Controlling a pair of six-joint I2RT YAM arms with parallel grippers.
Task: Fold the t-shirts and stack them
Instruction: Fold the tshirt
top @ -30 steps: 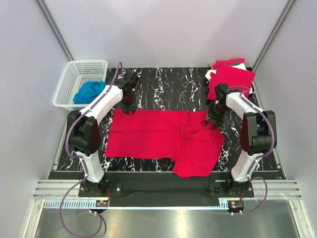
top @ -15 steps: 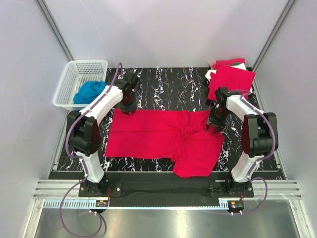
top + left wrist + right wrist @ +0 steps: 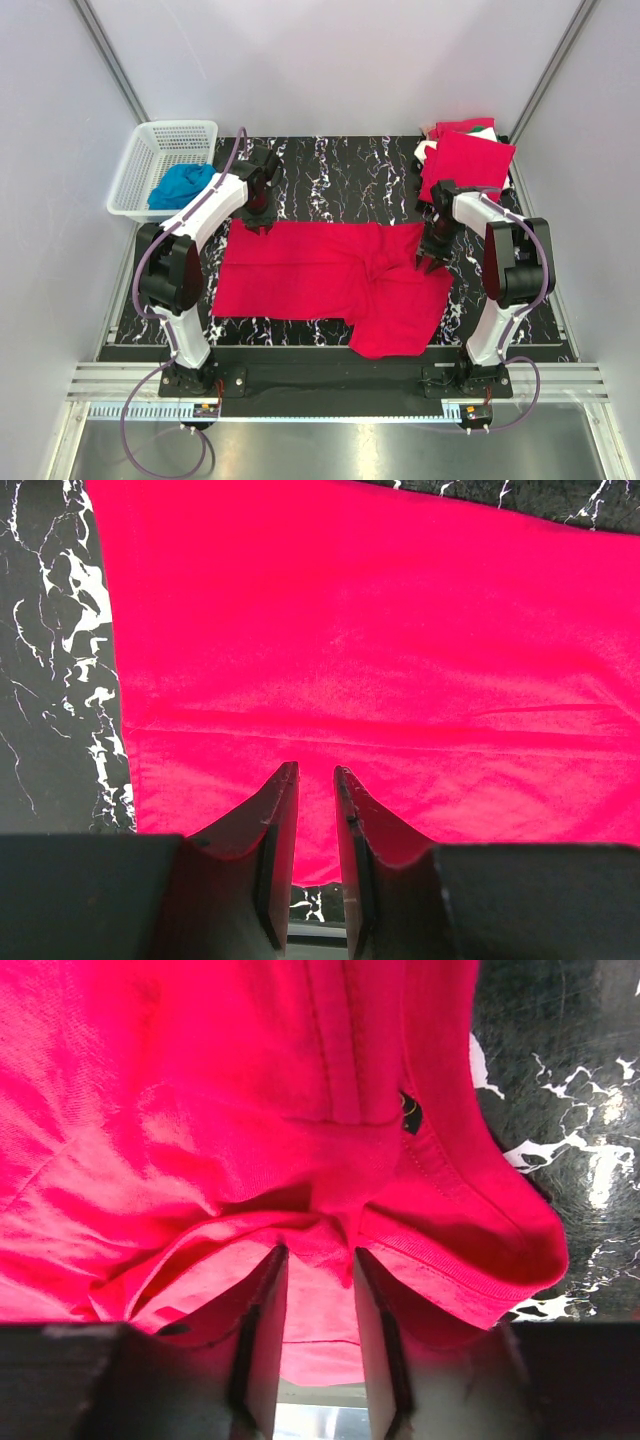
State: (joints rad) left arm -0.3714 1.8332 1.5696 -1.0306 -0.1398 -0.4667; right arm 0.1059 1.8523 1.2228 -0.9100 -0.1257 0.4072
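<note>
The red t-shirt (image 3: 320, 275) lies spread on the tabletop (image 3: 340, 170), its right side bunched; the folded stack (image 3: 465, 160) sits at the far right corner. The right claw (image 3: 318, 1260) stands apart astride that crumple. Closing there could catch several layers and twist the fold. The left claw (image 3: 315, 780) is nearly together over the far edge — whether it pinches cloth I cannot tell — and a thin hold could slip.

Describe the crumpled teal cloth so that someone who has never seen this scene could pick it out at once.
Start from the black white-veined tabletop; by its far left corner stands a white plastic mesh basket. The crumpled teal cloth lies inside it. It alone is teal and in a container; the spread t-shirt and folded pile on the table are bright red.
</note>
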